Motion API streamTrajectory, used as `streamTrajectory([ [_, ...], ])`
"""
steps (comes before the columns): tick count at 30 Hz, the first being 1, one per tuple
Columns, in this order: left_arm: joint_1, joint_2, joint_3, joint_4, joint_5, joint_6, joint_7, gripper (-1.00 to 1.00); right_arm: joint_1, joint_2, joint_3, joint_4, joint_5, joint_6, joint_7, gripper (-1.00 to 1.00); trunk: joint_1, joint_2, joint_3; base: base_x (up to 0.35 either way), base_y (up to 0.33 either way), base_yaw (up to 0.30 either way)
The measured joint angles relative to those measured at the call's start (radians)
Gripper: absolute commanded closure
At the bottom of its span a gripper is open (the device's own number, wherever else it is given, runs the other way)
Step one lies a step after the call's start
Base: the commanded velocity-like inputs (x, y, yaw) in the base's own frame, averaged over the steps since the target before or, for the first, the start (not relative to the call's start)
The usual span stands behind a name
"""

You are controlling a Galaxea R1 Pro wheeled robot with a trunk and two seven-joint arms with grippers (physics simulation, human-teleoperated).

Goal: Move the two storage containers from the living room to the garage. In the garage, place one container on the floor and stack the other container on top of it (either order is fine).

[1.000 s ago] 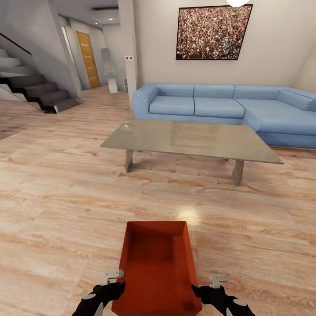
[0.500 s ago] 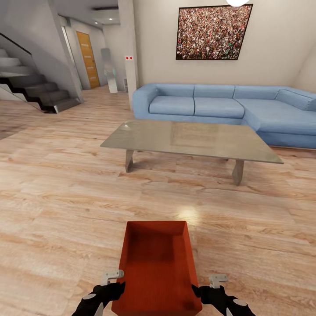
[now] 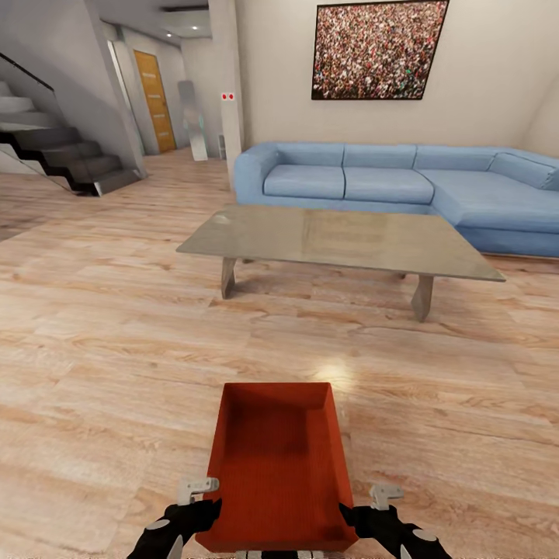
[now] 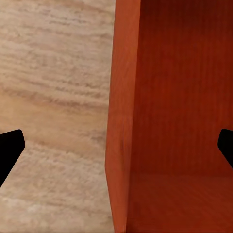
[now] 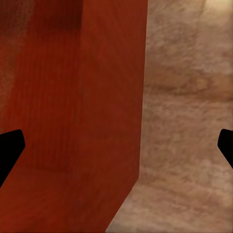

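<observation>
An orange-red storage container (image 3: 278, 466) was straddled at its side walls by both spread-apart pincers, left (image 3: 194, 508) and right (image 3: 371, 512), so it could be dropped if squeezed unevenly.

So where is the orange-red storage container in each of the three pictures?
Head view: the storage container sits low at center, between the left claw and the right claw.
Left wrist view: its wall and inside fill the picture's right part.
Right wrist view: its outer wall fills the picture's left part.
Shared landmark: the light wood plank floor beside the container.
</observation>
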Motion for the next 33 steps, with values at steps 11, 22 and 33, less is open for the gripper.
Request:
streamTrajectory([
  [11,0.0,0.0,0.0,0.0,0.0,-0.001,-0.001,-1.0,0.0,0.0,0.0,0.0,0.0,0.0,0.0,-1.0,0.012,-0.021,-0.01,0.0,0.0,0.0],
  [22,0.0,0.0,0.0,0.0,0.0,0.0,-0.001,-1.0,0.0,0.0,0.0,0.0,0.001,0.0,0.0,-1.0,0.012,-0.021,-0.01,0.0,0.0,0.0],
  [33,0.0,0.0,0.0,0.0,0.0,0.0,-0.001,-1.0,0.0,0.0,0.0,0.0,0.001,0.0,0.0,-1.0,0.021,-0.036,-0.028,0.0,0.0,0.0],
])
